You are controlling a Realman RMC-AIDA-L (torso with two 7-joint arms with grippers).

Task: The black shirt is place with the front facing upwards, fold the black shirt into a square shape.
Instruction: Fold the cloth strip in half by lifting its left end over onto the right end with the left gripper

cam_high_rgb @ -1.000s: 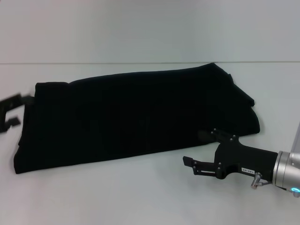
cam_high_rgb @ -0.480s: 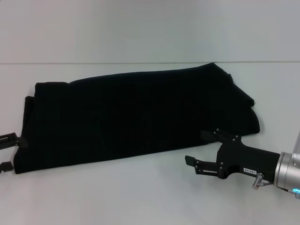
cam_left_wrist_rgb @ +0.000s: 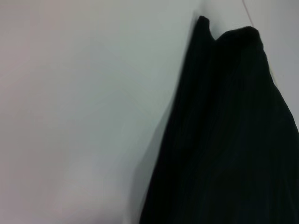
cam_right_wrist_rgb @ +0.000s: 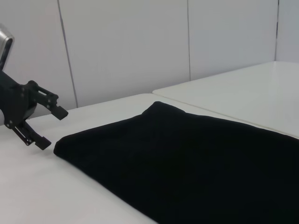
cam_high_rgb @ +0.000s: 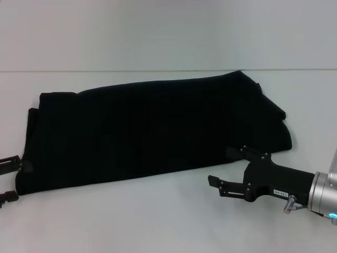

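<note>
Lying folded, black shirt (cam_high_rgb: 152, 126) — left gripper (cam_high_rgb: 9, 179) (seemingly) and right gripper (cam_high_rgb: 224, 169) both spread, empty

White bench (cam_high_rgb: 105, 221) is seen w/ a seam across far side. Black shirt (cam_high_rgb: 152, 132) is laid flat on it, folded lengthwise.

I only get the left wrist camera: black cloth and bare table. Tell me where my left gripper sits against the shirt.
Observer: The left gripper is open beside the near left corner of the black shirt; I cannot tell if it touches.
Operator: Report the right arm.
Observer: The right gripper is open at the shirt's near edge, toward its right end, holding nothing.
Operator: Give me the shirt's overall shape.
Observer: It lies folded as a long band across the table, not yet a square, and no lettering shows.
</note>
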